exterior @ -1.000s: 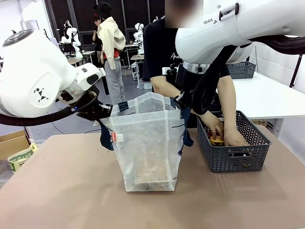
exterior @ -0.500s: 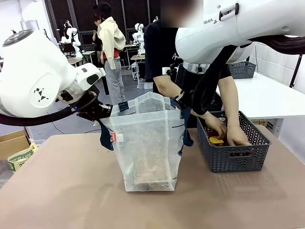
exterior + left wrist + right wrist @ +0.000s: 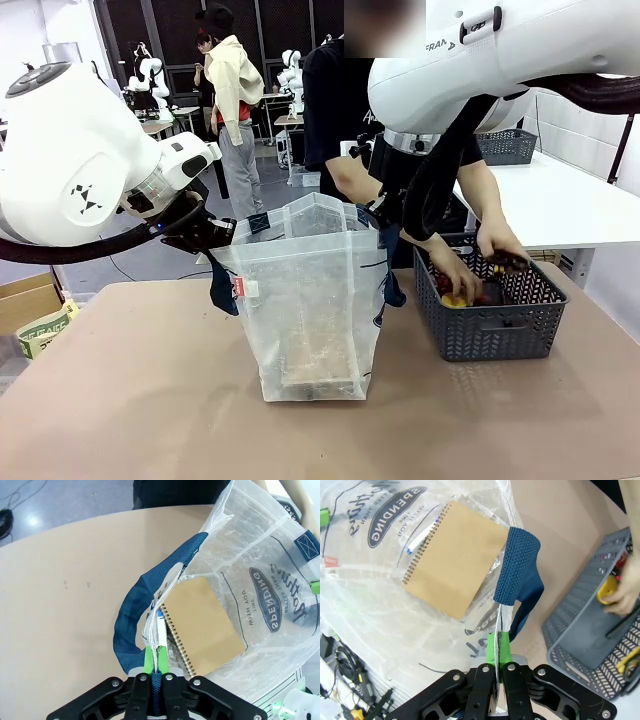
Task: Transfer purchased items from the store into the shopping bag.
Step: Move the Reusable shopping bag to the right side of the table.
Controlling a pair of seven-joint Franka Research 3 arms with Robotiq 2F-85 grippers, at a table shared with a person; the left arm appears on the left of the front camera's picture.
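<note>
Shopping bag (image 3: 315, 300) stood upright mid-table (image 3: 120, 400), mouth up, long axis vertical. Left gripper (image 3: 156, 656) was clamped on its left rim, right gripper (image 3: 498, 646) on the right rim, arms reaching in from either side. Notebook (image 3: 205, 622) lay inside.

You see a translucent whitish shopping bag (image 3: 315, 300) with navy woven straps (image 3: 135, 625), a navy oval logo (image 3: 270, 601) lettered white and a small red tag (image 3: 240, 288) — its notebook (image 3: 205, 617) is tan; the mesh basket (image 3: 490, 340) dark grey, the bench (image 3: 130, 400) beige.
</note>
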